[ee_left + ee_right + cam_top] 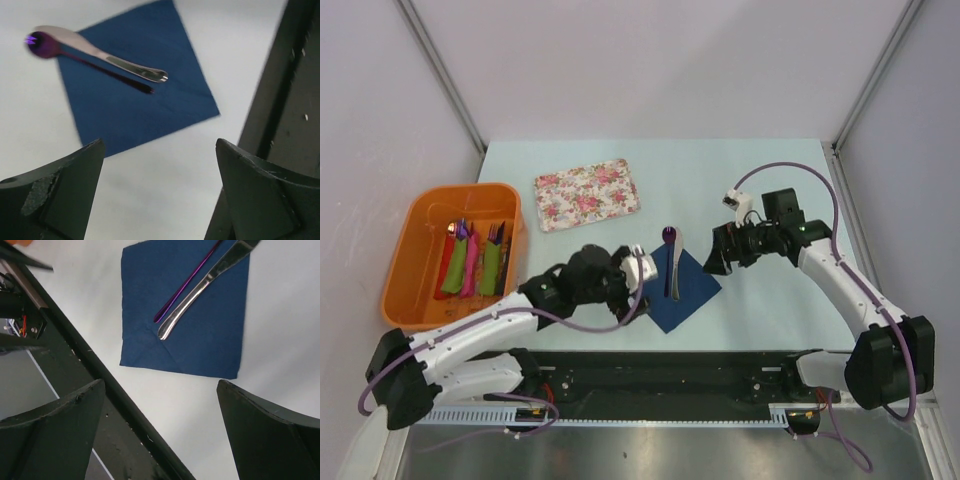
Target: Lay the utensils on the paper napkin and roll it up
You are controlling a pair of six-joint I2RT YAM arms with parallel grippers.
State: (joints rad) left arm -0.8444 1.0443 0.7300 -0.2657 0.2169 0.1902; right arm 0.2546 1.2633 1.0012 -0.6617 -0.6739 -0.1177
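Looking down, we see the paper napkin (685,290) flat on the counter (770,180) between both arms. The utensils, a purple-handled piece (45,45) and a grey-silver knife (100,52), lie side by side across it, heads past its far corner. Our left end effector (160,170) and right end effector (160,410) hover spread and empty.

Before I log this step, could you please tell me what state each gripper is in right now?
Left gripper: open, holding nothing.
Right gripper: open, holding nothing.
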